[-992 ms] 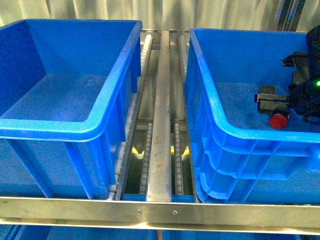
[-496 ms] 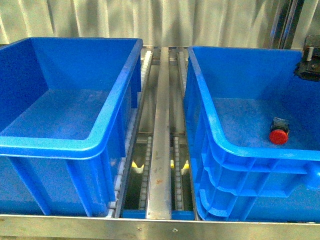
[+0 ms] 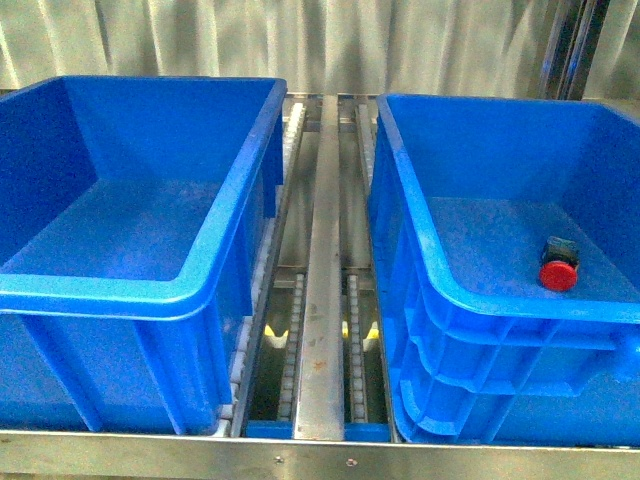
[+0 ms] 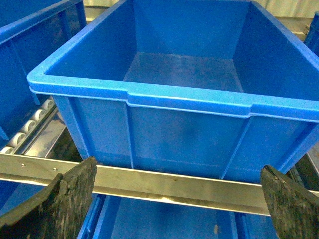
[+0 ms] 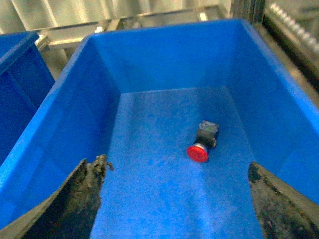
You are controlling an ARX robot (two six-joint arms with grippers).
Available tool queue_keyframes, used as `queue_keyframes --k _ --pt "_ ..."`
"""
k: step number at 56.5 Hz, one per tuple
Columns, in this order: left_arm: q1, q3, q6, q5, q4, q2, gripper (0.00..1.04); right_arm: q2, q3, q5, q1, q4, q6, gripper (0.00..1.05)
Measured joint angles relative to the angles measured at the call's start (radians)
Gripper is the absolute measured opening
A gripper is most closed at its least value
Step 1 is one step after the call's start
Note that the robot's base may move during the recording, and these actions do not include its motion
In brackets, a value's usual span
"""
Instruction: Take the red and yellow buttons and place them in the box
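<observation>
The red button (image 3: 558, 272) lies on its side on the floor of the blue box (image 3: 455, 290) at the right, red cap toward the front. From the right wrist view the same red button (image 5: 201, 145) rests alone in the box (image 5: 75, 119). My right gripper (image 5: 182, 199) hangs open above it, well clear, with nothing between its fingers. My left gripper (image 4: 179, 204) is open and empty, in front of another blue crate (image 4: 149, 94). The yellow button is out of view. Neither arm shows in the front view.
A second blue crate (image 3: 190, 285) stands at the left with nothing inside. Between the two crates run steel rails (image 3: 322, 240) and roller tracks. A steel crossbar (image 4: 174, 183) passes in front of the left crate. Small yellow shapes (image 3: 272, 325) show under the rollers; what they are is unclear.
A second ago my right gripper was down in the right box at the red button. It has let go and risen out of the front view. The button stays on the floor.
</observation>
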Motion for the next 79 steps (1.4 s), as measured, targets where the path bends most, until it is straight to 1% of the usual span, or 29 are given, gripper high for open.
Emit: queue_keyframes --k 7,11,14,25,27,48,66,71,79 --pt "0.000 0.000 0.000 0.000 0.000 0.000 0.97 -0.129 -0.118 -0.044 -0.039 0.003 -0.071 0.61" --pt "0.000 0.000 0.000 0.000 0.000 0.000 0.97 -0.182 -0.167 -0.104 -0.093 0.003 -0.087 0.49" --pt "0.000 0.000 0.000 0.000 0.000 0.000 0.97 -0.207 -0.194 -0.108 -0.113 0.004 -0.091 0.40" --pt "0.000 0.000 0.000 0.000 0.000 0.000 0.97 -0.294 -0.282 -0.117 -0.120 0.003 -0.105 0.07" --pt "0.000 0.000 0.000 0.000 0.000 0.000 0.97 -0.308 -0.292 -0.117 -0.120 0.001 -0.110 0.03" --pt "0.000 0.000 0.000 0.000 0.000 0.000 0.97 -0.482 -0.386 -0.117 -0.121 -0.080 -0.109 0.04" --pt "0.000 0.000 0.000 0.000 0.000 0.000 0.97 -0.612 -0.423 -0.117 -0.121 -0.171 -0.110 0.04" --pt "0.000 0.000 0.000 0.000 0.000 0.000 0.97 -0.629 -0.438 -0.116 -0.122 -0.152 -0.111 0.04" --pt "0.000 0.000 0.000 0.000 0.000 0.000 0.97 -0.687 -0.438 -0.117 -0.122 -0.201 -0.111 0.04"
